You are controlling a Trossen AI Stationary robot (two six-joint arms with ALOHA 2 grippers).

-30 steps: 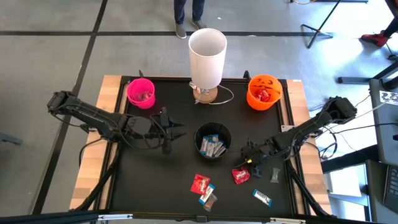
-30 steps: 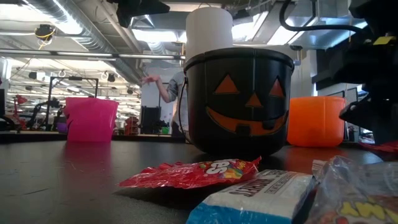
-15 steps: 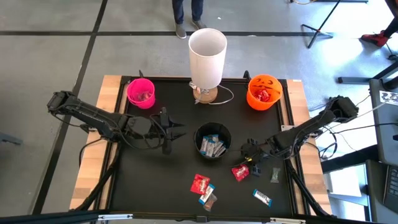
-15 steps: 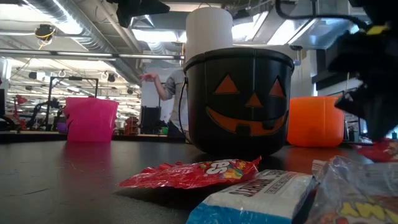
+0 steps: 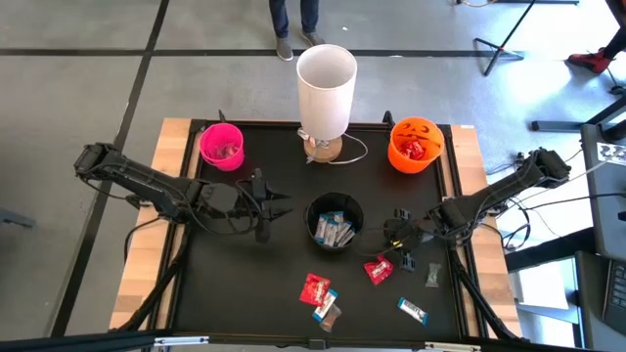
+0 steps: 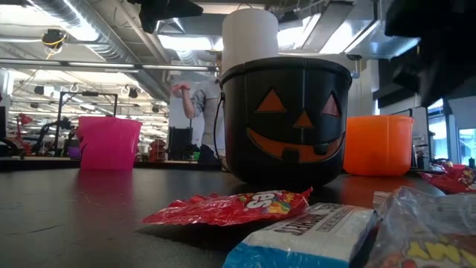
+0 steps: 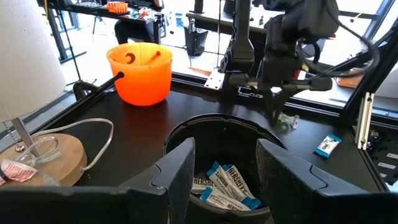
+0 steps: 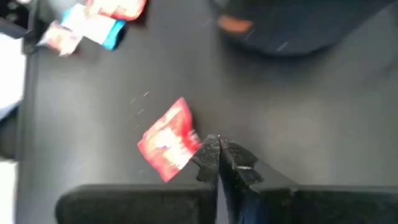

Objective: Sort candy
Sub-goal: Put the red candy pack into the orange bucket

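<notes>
My right gripper [image 5: 391,252] is shut above a red candy packet [image 5: 379,270], right of the black pumpkin bucket [image 5: 312,209] that holds blue-and-white mini bars [image 7: 227,182]. More candy lies near the table's near edge: a red packet [image 5: 315,287], a blue-and-white bar [image 5: 324,304], a brownish wrapper [image 5: 333,315] and another bar [image 5: 413,311]. My left gripper [image 5: 277,205] hovers open just left of the black bucket, and its fingers [image 7: 179,169] frame the bucket in the left wrist view. My right gripper is shut on nothing above the red packet, slanting down from the table's right side. The packet [image 6: 448,177] lies on the table in the low view.
A pink cup [image 5: 222,145] stands at the far left and an orange pumpkin bucket [image 5: 415,146] with red packets at the far right. Between them is a tall white cylinder on a wooden base [image 5: 326,82]. A small wrapper [image 5: 432,278] lies right of the red packet under my right gripper. A person stands beyond the table.
My right gripper has risen and drawn back toward the table's far right. The red packet below it has shifted slightly toward the far edge. My left arm has kept still.
</notes>
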